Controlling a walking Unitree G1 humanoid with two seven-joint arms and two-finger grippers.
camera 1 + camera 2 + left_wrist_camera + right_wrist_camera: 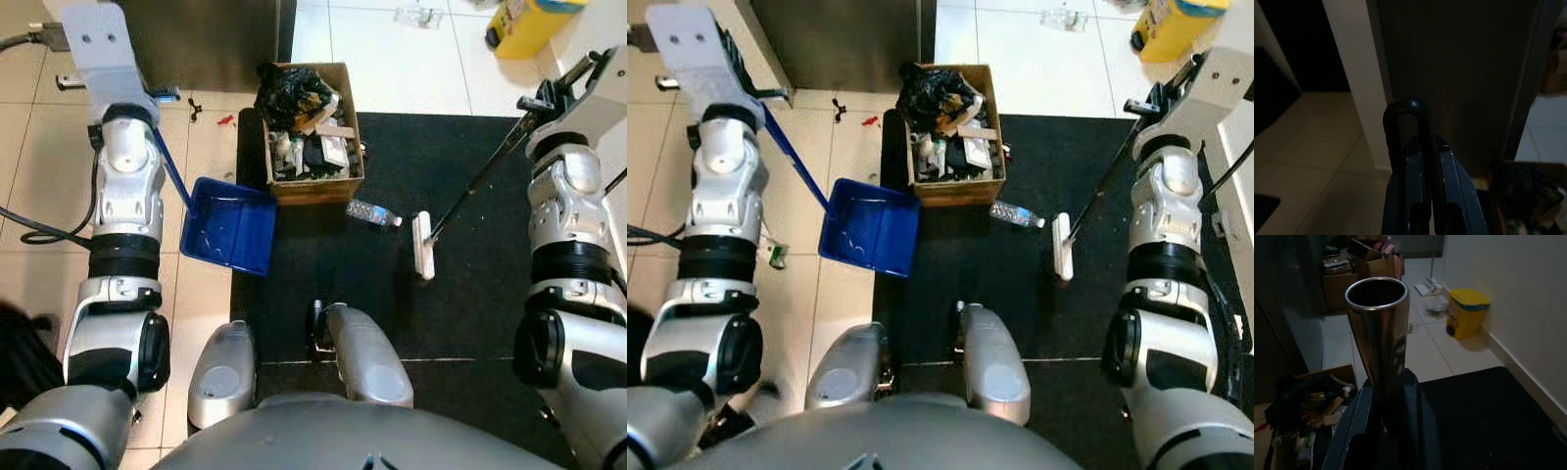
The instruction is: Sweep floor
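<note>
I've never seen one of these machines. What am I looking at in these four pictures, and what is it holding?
The two top pictures look down from a humanoid robot's head at its silver arms and feet. The other two come from cameras on its wrists. Its left hand grips the handle of a blue dustpan, resting where tile meets a black mat. Its right hand holds the metal pole of a broom, head down on the mat. Ahead sit a cardboard box of rubbish and a plastic bottle.

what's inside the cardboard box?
The cardboard box is packed full of trash: a crumpled black bag on top at its far end, then mixed wrappers and cardboard scraps. Anything deeper, and the box floor, is covered.
</note>
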